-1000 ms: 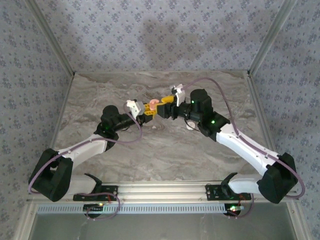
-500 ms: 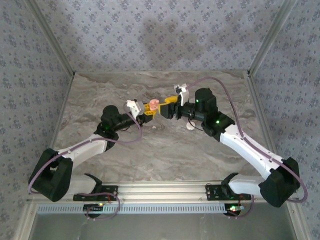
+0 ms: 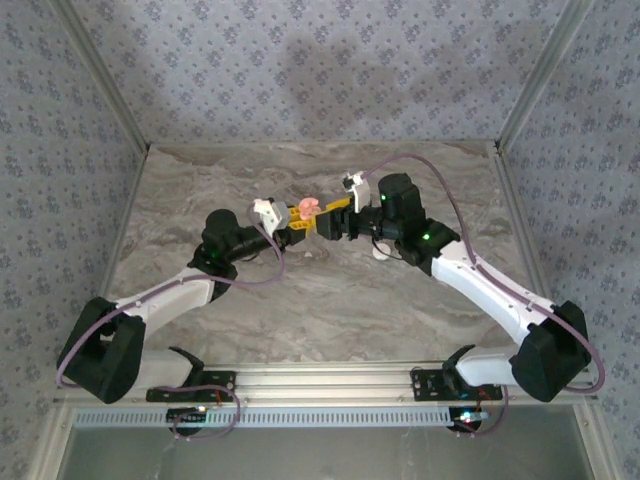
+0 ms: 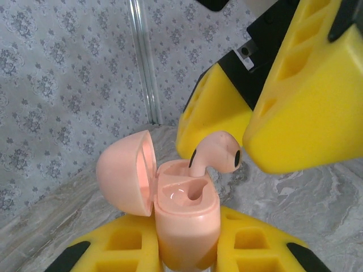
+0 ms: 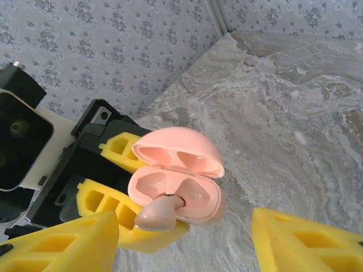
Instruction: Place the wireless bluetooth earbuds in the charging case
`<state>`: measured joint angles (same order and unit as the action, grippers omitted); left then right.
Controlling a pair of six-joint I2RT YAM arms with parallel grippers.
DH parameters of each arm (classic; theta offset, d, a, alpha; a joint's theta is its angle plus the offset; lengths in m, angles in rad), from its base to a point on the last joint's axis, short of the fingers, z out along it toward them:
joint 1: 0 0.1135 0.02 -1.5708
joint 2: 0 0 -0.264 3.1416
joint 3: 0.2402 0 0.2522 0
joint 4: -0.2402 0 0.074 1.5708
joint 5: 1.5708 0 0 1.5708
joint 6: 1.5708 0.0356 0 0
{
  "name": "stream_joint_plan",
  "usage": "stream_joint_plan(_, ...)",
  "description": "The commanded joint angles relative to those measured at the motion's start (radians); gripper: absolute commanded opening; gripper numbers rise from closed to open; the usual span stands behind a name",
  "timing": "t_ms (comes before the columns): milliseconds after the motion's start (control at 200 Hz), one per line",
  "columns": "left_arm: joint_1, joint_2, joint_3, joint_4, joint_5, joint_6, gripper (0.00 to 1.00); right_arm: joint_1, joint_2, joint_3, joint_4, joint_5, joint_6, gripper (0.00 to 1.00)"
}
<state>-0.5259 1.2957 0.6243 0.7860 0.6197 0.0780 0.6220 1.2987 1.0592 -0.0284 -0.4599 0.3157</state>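
Left pincer (image 4: 187, 255) is shut on the lower body of the charging case (image 4: 187, 221), one yellow finger on each flank. I hold it upright above the bench (image 5: 295, 113), over the far half and about midway between the left and right edges. The lid (image 4: 127, 173) is swung open to one side.

One salmon-pink earbud (image 4: 218, 156) stands in the case with its stem down in a socket and its head proud of the rim, so I judge it only partly seated. The socket beside it (image 4: 190, 192) looks empty.

My right pincer (image 5: 184, 221) is wide, its fingers on either side of the bud's head and very close to it. I cannot tell whether one of them touches it.

Both pieces strike me as light, hard, glossy plastic: slick under foam pads, quick to twist or pop free, and the open hinge is the weak spot. I would keep the case gripped low on its flat flanks, clear of lid and hinge. The bud is best taken across its head or pressed gently from above, never by the thin stem.

Both arms reach inward from the near edge, forearms stretched toward the middle, so the pincers meet almost tip to tip with the case between them.
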Motion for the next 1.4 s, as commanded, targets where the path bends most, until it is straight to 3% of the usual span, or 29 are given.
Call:
stream_joint_plan(0, -0.007, -0.038, 0.035, 0.021, 0.004, 0.005, 0.12, 0.000, 0.011, 0.031, -0.039, 0.017, 0.006, 0.64)
stream_joint_plan(680, -0.007, -0.058, 0.032, 0.010, 0.003, 0.006, 0.12, -0.047, -0.024, -0.012, 0.016, 0.091, 0.067, 0.60)
stream_joint_plan(1394, -0.005, -0.076, 0.022, -0.008, -0.005, 0.009, 0.12, -0.063, -0.093, -0.042, 0.075, -0.037, 0.044, 0.60)
